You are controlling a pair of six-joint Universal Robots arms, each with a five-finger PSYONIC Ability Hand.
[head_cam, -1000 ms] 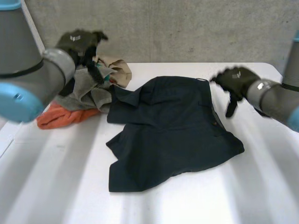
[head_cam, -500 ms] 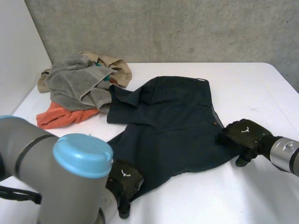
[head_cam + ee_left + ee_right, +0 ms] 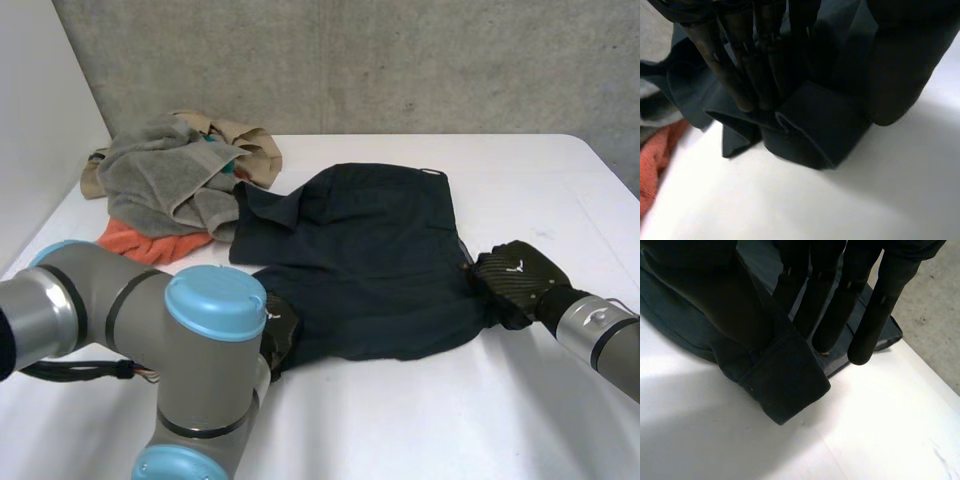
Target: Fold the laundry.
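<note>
Navy shorts between left hand, right hand

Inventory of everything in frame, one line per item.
dark garment: 1, dark navy, spread across the middle of the table
grey towel: 1, grey, on top of the pile at the far left of the table
tan cloth: 1, tan, in the pile behind the towel
orange cloth: 1, orange, under the pile's near side
table: 1, white
wall: 1, grey concrete, behind the table
arms: 2, grey with light-blue caps, left arm, right arm
left hand: 1, black, pinching the garment's near left corner
right hand: 1, black, pinching the garment's right edge
</note>
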